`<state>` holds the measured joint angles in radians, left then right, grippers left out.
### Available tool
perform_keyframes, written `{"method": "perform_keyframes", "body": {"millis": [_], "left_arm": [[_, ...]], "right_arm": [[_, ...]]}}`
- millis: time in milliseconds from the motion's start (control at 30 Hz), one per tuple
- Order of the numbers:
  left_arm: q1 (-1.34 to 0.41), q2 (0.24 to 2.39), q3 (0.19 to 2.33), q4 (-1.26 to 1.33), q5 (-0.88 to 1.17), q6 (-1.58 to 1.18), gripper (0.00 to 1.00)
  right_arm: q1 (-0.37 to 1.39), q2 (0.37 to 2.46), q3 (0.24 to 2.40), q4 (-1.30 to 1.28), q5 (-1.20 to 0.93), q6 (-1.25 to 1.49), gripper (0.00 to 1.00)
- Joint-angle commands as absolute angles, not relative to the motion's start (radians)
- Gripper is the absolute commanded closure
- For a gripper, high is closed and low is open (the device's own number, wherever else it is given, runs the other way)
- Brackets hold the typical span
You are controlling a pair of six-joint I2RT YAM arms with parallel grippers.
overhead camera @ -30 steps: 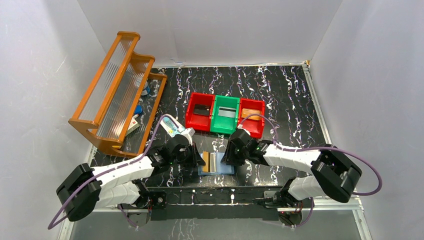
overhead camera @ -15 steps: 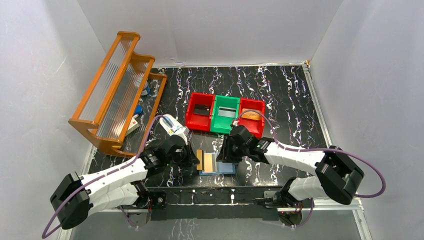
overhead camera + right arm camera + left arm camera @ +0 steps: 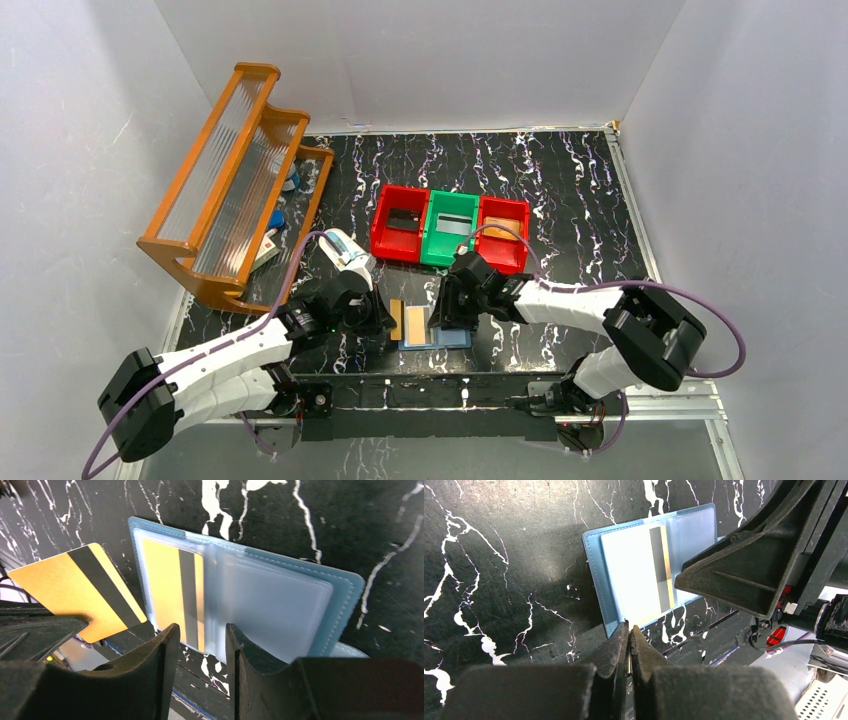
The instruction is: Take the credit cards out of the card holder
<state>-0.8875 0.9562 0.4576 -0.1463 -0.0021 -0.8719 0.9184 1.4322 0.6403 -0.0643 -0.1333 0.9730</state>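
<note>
The left gripper [image 3: 629,635] is clenched on a tan card [image 3: 65,590]. The right gripper [image 3: 200,640] is held parted and empty. Just ahead of its jaws a pocketed card [image 3: 170,595] is seen in the holder [image 3: 300,600], long axis pointing away.

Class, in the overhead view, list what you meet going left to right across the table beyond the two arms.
Orange wooden rack → white-and-blue oval case → left red bin → green bin → right red bin.
</note>
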Motion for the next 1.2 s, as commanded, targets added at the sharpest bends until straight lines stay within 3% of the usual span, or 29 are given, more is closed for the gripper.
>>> {"method": "perform_keyframes", "body": {"millis": [0, 267, 500, 800, 1167], "left_arm": [[-0.892, 0.941, 0.503, -0.158, 0.011, -0.840, 1.00], [-0.892, 0.940, 0.512, -0.157, 0.022, -0.822, 1.00], [-0.892, 0.841, 0.477, -0.131, 0.045, -0.819, 1.00], [-0.891, 0.732, 0.426, -0.051, 0.084, -0.838, 1.00], [-0.878, 0.750, 0.379, 0.176, 0.258, -0.883, 1.00]], "right_arm": [[0.920, 1.366, 0.647, -0.131, -0.055, 0.971, 0.52], [0.920, 1.241, 0.656, -0.189, 0.062, 0.950, 0.39], [0.920, 1.083, 0.427, 0.138, 0.035, 1.017, 0.28], [0.916, 1.001, 0.279, 0.492, -0.137, 1.054, 0.24], [0.891, 1.034, 0.219, 0.745, -0.257, 1.087, 0.30]]}}
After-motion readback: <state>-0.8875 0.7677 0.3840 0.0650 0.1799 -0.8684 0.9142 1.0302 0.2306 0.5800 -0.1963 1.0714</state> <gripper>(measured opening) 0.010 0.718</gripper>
